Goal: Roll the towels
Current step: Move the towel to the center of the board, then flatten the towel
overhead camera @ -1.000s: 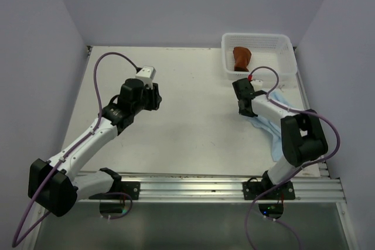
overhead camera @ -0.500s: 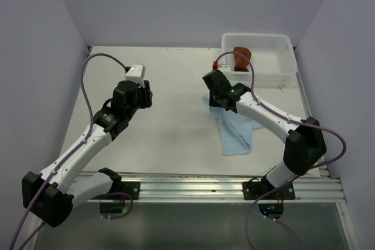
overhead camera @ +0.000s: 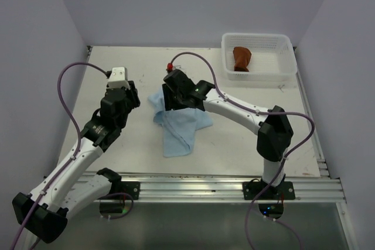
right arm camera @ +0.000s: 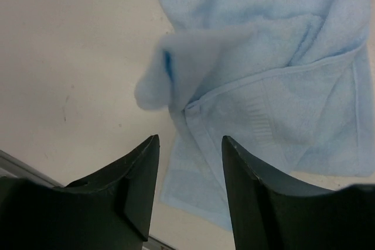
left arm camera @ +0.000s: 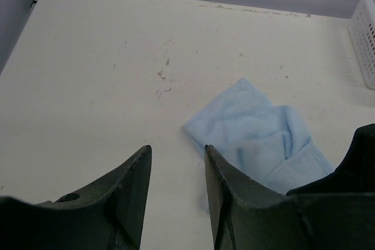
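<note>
The light blue towel (overhead camera: 179,127) is seen rumpled beneath the parted, empty right end effector (right arm camera: 188,139) (left end effector (left arm camera: 176,150): narrowly parted, empty).

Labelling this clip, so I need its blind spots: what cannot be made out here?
Top view: the right gripper covers part of the blue towel.
Right wrist view: its raised fold is blurred.
Top view: brown towel in the basket, too small to tell if rolled.

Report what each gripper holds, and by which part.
Nothing. The left gripper and right gripper are open and empty; the light blue towel lies loose.
</note>
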`<state>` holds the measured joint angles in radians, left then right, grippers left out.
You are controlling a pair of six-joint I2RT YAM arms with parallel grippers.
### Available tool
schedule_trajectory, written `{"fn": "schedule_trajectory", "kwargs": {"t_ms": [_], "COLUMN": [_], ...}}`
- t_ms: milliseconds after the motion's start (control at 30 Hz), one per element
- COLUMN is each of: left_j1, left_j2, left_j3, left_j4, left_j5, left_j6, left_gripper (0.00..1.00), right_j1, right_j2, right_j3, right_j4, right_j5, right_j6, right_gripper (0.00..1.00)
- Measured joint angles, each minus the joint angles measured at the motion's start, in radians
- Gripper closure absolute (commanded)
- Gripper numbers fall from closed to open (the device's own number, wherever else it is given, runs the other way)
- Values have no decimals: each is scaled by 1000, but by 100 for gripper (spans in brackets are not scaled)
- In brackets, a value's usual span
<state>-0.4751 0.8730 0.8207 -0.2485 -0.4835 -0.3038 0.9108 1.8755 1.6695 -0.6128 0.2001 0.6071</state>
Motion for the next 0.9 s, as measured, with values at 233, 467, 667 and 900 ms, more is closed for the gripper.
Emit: {"fn": "schedule_trajectory", "kwargs": {"t_ms": [233, 467, 667, 900], "left_j1": [2, 2, 2, 2], "left_j2": [21, 29, 26, 16], "left_j3": [0, 0, 0, 0], "left_j4": [0, -1, -1, -2], "left_j5": [-1, 2, -10, -34], "left_j6": [0, 0, 0, 0], "left_gripper": [54, 53, 53, 53], "right_j1": [-10, 50, 229, 351], "right_j2": [-27, -105, -102, 7], "right_j3": [-87, -193, -275, -275], "right_j4": [44, 48, 52, 53], "right_j5": [-16, 17, 43, 53], "right_j6": [-10, -3, 32, 61], "right_gripper": [67, 69, 66, 66]}}
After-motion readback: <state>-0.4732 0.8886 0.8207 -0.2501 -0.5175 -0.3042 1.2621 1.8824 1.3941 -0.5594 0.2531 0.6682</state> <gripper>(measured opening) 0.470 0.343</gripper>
